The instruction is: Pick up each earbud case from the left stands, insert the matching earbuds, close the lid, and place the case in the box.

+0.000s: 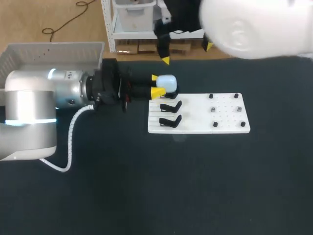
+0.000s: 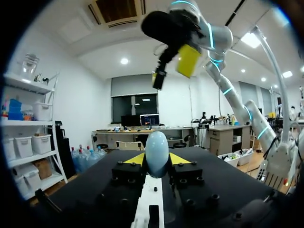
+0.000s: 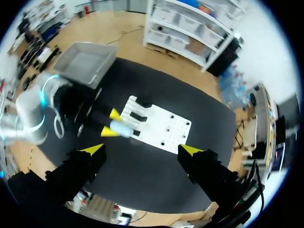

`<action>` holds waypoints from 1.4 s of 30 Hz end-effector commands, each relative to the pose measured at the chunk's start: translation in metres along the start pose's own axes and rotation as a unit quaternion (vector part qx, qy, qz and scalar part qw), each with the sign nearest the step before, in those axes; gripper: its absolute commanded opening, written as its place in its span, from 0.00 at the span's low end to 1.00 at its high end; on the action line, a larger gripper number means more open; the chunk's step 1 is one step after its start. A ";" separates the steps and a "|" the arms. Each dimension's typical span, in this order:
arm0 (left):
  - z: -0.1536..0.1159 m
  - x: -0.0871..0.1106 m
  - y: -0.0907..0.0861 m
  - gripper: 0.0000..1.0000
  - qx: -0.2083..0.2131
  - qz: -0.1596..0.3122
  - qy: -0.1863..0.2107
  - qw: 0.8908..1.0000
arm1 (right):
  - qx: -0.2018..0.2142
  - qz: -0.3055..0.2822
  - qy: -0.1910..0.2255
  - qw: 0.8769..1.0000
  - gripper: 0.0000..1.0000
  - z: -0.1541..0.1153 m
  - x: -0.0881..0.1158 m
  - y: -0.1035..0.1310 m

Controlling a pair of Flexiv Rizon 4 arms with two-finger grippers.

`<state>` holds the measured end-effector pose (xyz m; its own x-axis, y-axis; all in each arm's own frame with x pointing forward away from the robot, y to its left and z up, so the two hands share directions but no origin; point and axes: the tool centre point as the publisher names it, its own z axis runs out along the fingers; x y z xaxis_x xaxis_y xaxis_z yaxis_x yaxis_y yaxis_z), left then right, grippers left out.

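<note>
The dark table (image 1: 146,186) carries a white board (image 1: 195,104) near its middle, and everything else lies around that board. My left arm (image 1: 44,98) comes in low from the board's left side, and the left gripper (image 1: 156,85) sits at the board's far-left corner. It is clamped on the pale blue earbud case (image 1: 167,83), with one yellow tip against each side of it. In the left wrist view the case (image 2: 156,154) stands upright between the two tips with its lid closed. It is lifted clear of the stand. Two black stands (image 1: 170,106) sit bare on the board's left part, just nearer than the case. The board's right part holds a few small dark pegs (image 1: 211,96) and small grey pieces (image 1: 213,109), which are too small to make out. The grey box (image 1: 54,46) lies well off to the board's far left, beyond the left arm. The right gripper (image 3: 142,149) hangs high above the board with its fingers spread wide and nothing between them, looking down on the board (image 3: 164,128), the case (image 3: 121,129) and the box (image 3: 85,64).
</note>
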<state>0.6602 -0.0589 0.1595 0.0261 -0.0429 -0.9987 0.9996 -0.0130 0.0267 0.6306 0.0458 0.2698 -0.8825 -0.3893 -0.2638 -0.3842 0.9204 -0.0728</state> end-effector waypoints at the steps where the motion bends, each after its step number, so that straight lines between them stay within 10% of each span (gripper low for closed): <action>1: -0.010 -0.016 -0.017 0.00 -0.069 -0.017 0.026 0.997 | -0.052 -0.038 -0.113 0.992 1.00 -0.008 0.026 -0.010; 11: -0.074 -0.051 0.005 0.00 -0.240 -0.022 0.045 0.969 | -0.067 -0.059 -0.121 0.989 1.00 -0.013 0.031 -0.011; 23: -0.201 -0.031 0.111 0.00 -0.455 -0.006 0.134 0.880 | -0.067 -0.059 -0.121 0.989 1.00 -0.013 0.031 -0.011; 33: -0.266 0.010 0.179 0.00 -0.516 -0.016 0.194 0.834 | -0.067 -0.059 -0.121 0.989 1.00 -0.013 0.031 -0.011; 42: -0.304 0.027 0.204 0.04 -0.559 -0.033 0.202 0.804 | -0.067 -0.059 -0.121 0.989 1.00 -0.013 0.031 -0.011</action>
<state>0.8606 0.2410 0.1316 -0.2472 0.2534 -0.9352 0.5875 0.8067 0.0634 0.6057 0.0246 0.2756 -0.7469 -0.4609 -0.4792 -0.5293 0.8484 0.0090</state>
